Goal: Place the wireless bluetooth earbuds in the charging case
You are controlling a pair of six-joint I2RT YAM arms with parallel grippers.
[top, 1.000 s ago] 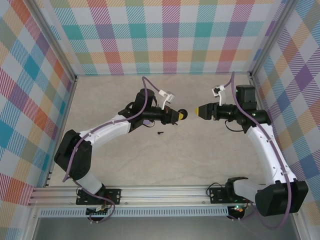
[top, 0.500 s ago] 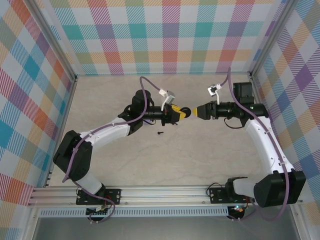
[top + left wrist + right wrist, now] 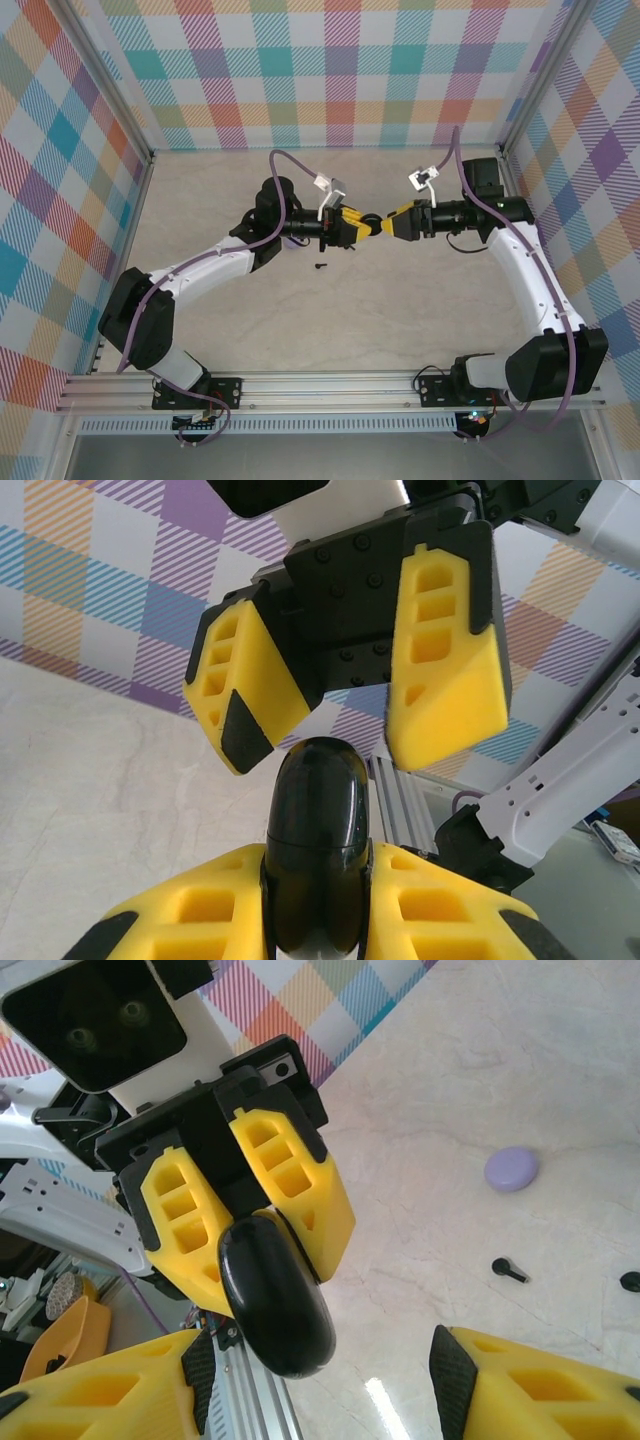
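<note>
The black case is held clamped in the left hand. The right hand is spread open at its free end. Probably the lid is to be gripped and opened next.

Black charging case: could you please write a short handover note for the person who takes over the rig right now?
The left gripper is shut on the black case, raised off the table; lid looks closed.
The right gripper has its fingers open beside the case's free end, not gripping.
Two black earbuds and a lavender case lie on the table.
Done: case picked up. Left: open it, insert earbuds.
</note>
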